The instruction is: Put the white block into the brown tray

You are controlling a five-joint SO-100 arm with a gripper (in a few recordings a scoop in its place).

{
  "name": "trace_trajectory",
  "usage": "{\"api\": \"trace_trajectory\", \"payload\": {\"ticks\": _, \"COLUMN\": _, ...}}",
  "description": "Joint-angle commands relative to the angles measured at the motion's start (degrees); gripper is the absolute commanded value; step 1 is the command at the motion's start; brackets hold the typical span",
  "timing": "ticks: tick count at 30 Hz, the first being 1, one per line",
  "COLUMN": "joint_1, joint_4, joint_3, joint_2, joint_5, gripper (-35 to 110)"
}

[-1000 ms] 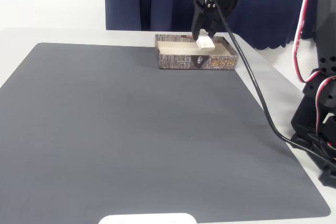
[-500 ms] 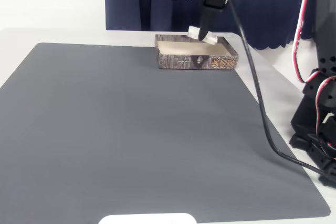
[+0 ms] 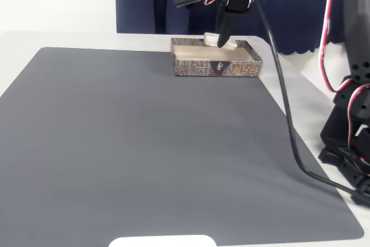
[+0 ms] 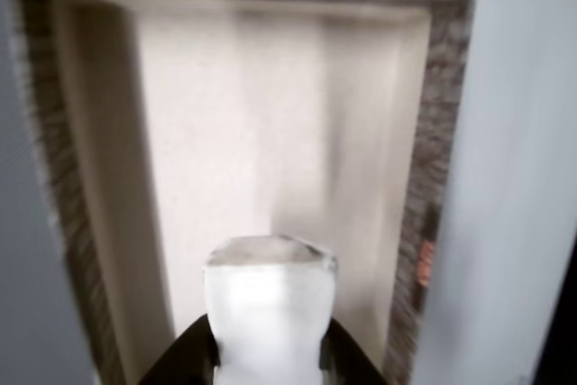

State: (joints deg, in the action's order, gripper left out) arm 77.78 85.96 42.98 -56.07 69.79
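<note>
**Block held over the tray's far side**

Since a second ago the gripper (image 3: 221, 40) has turned the white block (image 3: 219, 41) nearly in place, close to the tray's rear wall. Nearest lies the grey mat (image 3: 144, 143). Beyond it the brown tray (image 3: 215, 68) sits, block pinched above its cream floor (image 4: 270, 132).

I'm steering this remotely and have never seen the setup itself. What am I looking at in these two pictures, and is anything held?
The fixed view looks across a table covered by a dark grey mat. At its far edge sits the brown tray, a shallow box with a pale inside. The black robot arm reaches over it from above; its gripper is shut on the white block, held above the tray. The wrist view comes from a camera on the arm looking down: the white block sits between the fingers, with the tray's pale floor below it.
</note>
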Motion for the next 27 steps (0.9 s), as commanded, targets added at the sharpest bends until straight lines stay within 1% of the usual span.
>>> {"api": "trace_trajectory", "payload": {"ticks": 1, "joint_1": -0.35, "joint_4": -0.09, "joint_3": -3.87, "joint_2": 0.79, "joint_5": -1.67, "gripper": 0}}
{"api": "trace_trajectory", "payload": {"ticks": 16, "joint_1": -1.32, "joint_4": -0.97, "joint_3": -6.77, "joint_2": 6.94, "joint_5": 1.41, "gripper": 2}}
{"api": "trace_trajectory", "payload": {"ticks": 20, "joint_1": -1.58, "joint_4": -2.02, "joint_3": -6.94, "joint_2": 7.03, "joint_5": 1.32, "gripper": 8}}
{"api": "trace_trajectory", "payload": {"ticks": 25, "joint_1": -0.88, "joint_4": -1.85, "joint_3": -6.86, "joint_2": 7.65, "joint_5": -5.27, "gripper": 20}}
{"api": "trace_trajectory", "payload": {"ticks": 27, "joint_1": -0.79, "joint_4": -1.85, "joint_3": -7.12, "joint_2": 7.73, "joint_5": -5.45, "gripper": 25}}
